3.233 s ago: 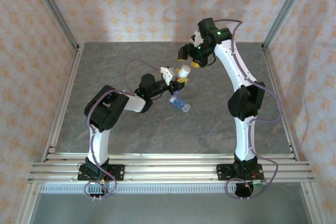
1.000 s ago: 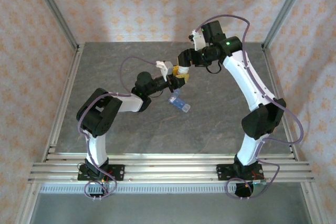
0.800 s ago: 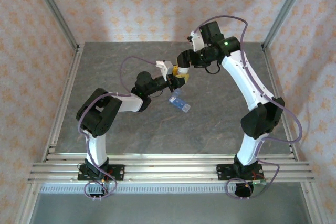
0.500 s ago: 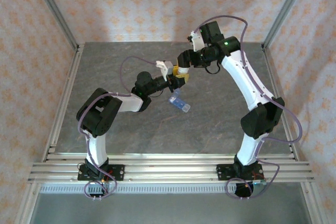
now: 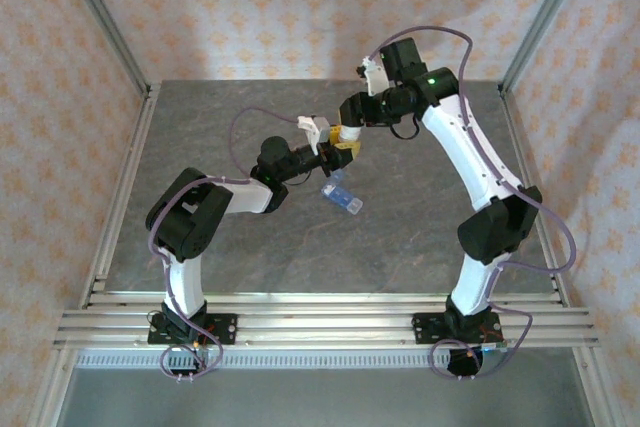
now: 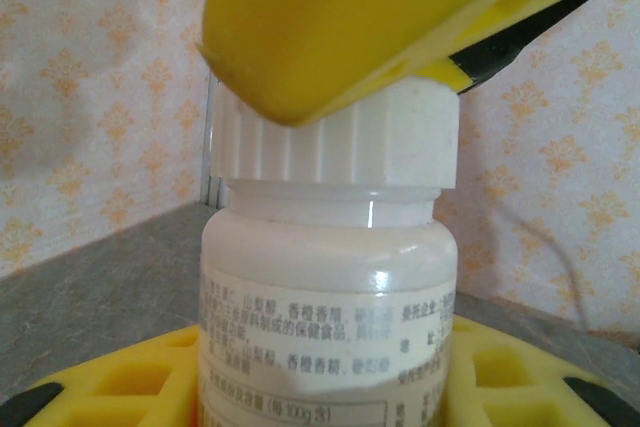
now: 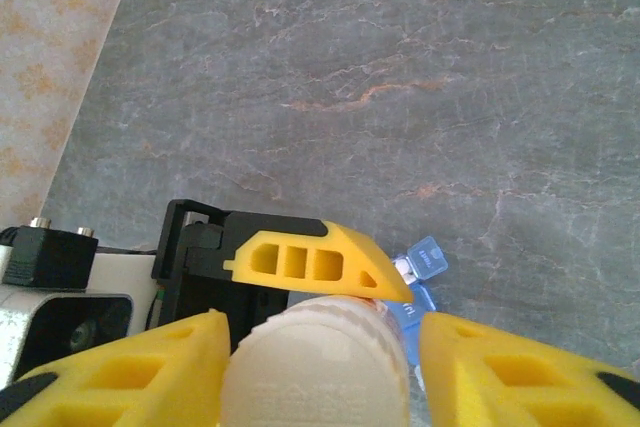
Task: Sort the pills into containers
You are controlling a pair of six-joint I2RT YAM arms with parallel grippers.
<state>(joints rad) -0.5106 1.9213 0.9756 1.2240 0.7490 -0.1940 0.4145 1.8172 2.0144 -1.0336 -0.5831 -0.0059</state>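
My left gripper (image 5: 338, 146) is shut on a pill bottle (image 6: 325, 317), held upright above the table. Its white ribbed cap (image 7: 315, 367) sits between the fingers of my right gripper (image 7: 320, 347), which comes down on it from above. The left finger touches the cap and a thin gap shows at the right finger, so this gripper stands open. The containers, a light-blue pill box (image 5: 343, 195), lie on the table just below the bottle. One flap lid (image 7: 425, 255) stands open. Small white bits, perhaps pills (image 7: 403, 267), show in that compartment.
The grey marbled table (image 5: 420, 237) has metal rails along its left, right and near edges, and patterned walls stand behind. The two arms meet over the table's middle-back, with purple cables looping off both.
The right gripper came over to the bottle from the back. Over the last second its fingers have narrowed around the cap. The left gripper has risen, and the pill box has stayed put.
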